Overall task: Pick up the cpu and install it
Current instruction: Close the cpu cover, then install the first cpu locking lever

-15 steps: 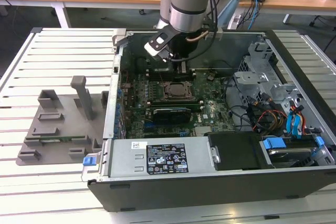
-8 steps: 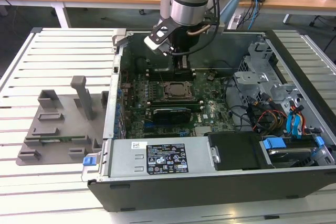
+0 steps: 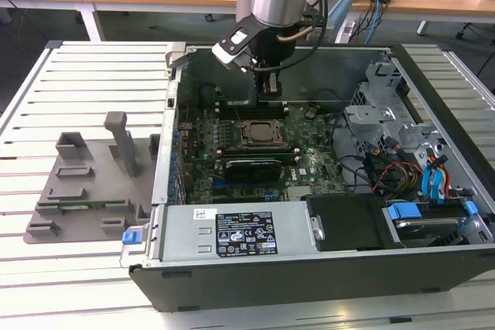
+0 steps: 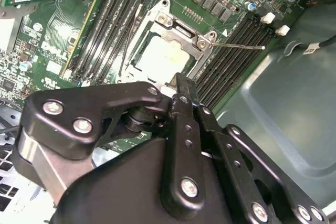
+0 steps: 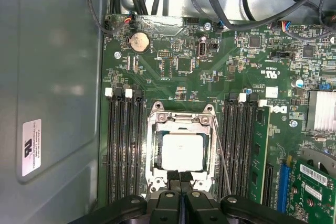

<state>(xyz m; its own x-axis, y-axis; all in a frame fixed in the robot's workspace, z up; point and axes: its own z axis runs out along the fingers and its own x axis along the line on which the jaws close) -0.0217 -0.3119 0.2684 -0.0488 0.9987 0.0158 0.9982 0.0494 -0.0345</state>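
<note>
Cpu (image 5: 182, 151) lies flat in the socket frame (image 5: 181, 115) on the motherboard (image 5: 173, 66), pale top up, squared inside the frame that locates it. My gripper (image 5: 179, 176) hangs just over the socket's near edge, clenched on nothing, well placed to watch the seating. Lever wire (image 5: 222, 161) runs alongside the socket. Latched or not, I cannot tell.

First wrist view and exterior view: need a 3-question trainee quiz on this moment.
1. True or false: the cpu lies in the socket on the motherboard.
2. The gripper is: A) over the power supply; B) near the socket; C) over the slatted table.
3. Fill in: the grey fixture plate lies on the exterior view's ___ of the computer case.
Key: 1 true; 2 B; 3 left.
</note>
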